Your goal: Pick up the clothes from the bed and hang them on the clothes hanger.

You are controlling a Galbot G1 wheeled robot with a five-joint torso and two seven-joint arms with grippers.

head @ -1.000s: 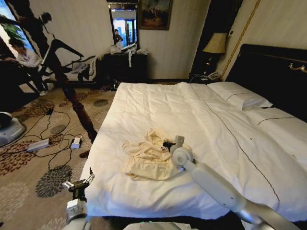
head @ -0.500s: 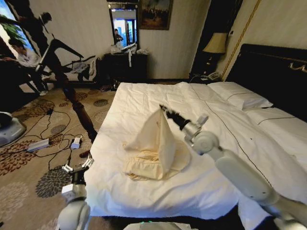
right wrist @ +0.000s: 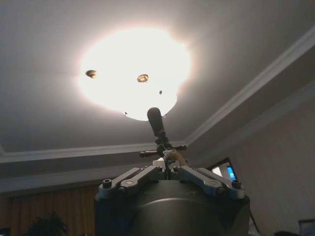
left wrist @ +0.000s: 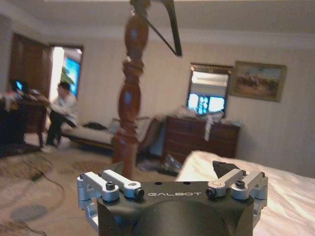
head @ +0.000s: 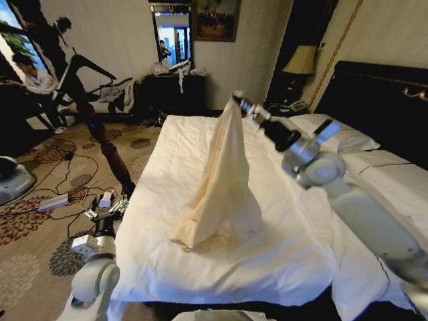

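A dark turned-wood coat stand (head: 100,137) leans up across the patterned carpet (head: 40,214), cables (head: 60,190) snaking around its foot. Back wall: a dark dresser (head: 175,93) under a mirror (head: 172,33), framed painting (head: 215,19) beside it. A lamp (head: 301,61) glows in the corner; overhead, a bright ceiling light (right wrist: 135,73).

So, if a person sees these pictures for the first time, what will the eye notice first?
Most striking is the thin cream cloth garment, pulled up into a tall tent shape over the wide white-duveted bed, its top pinched in the right gripper while its lower edge lies on the duvet. The left gripper hangs open beside the bed's left edge, near the dark turned-wood coat stand.
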